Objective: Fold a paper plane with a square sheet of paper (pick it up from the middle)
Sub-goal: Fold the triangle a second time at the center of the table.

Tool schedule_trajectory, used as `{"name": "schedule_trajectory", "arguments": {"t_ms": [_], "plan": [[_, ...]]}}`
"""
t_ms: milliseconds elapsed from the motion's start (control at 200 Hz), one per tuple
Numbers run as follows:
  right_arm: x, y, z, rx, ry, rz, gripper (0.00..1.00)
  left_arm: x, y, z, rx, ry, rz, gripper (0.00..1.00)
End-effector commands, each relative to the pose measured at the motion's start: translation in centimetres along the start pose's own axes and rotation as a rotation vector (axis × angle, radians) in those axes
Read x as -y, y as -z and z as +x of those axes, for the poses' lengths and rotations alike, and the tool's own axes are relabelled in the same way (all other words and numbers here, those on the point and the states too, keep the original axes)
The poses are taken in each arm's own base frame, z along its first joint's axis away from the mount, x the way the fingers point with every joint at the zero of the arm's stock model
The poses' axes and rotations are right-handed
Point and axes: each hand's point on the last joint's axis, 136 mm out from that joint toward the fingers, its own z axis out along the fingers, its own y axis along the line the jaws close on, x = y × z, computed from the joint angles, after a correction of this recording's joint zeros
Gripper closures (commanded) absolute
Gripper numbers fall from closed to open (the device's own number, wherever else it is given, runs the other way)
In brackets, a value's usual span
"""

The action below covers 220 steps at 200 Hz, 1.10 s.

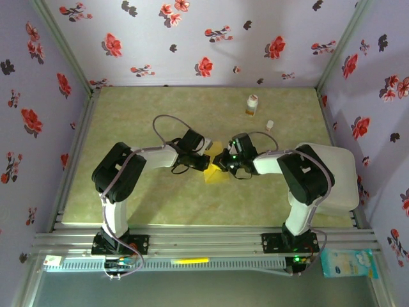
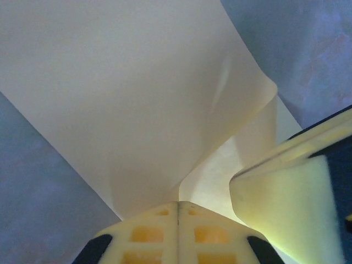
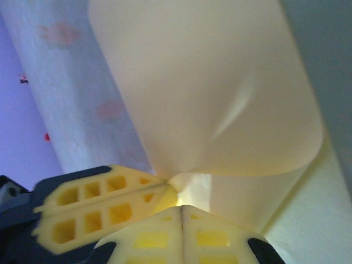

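At mid-table, left gripper (image 2: 177,204), with right gripper (image 3: 182,207) shut and empty beside it, pinches the square sheet of paper (image 1: 215,176), its outline largely hidden.

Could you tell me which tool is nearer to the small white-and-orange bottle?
Right: the right tool, shut and empty over the paper, is near-left of the bottle; the left tool is farther left.

Your top camera looks steeply down from above and behind the arm bases, taking in the whole pale green marbled desk (image 1: 128,121). Each wrist camera peers along its own cream lattice fingers (image 2: 148,234), very close to the thin mustard-yellow sheet of paper (image 2: 126,99), which all three views share.
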Motion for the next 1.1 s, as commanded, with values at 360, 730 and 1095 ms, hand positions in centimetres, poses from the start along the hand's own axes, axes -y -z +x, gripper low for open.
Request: {"name": "schedule_trajectory", "arguments": {"t_ms": [360,730,1095], "plan": [[0.8,0.7,-1.1,0.055,-0.033,0.03,1.0,-1.3,-0.8,2.1,-0.078,0.001,-0.038,1.0],[1.9,1.0,-3.0,0.066,-0.054,0.084,1.0,-1.4,-0.8,2.2,-0.084,-0.002,-0.043,1.0],[5.0,1.5,-3.1,0.088,-0.109,0.192,1.0,-1.4,-0.6,2.2,-0.089,-0.007,-0.046,1.0]]}}
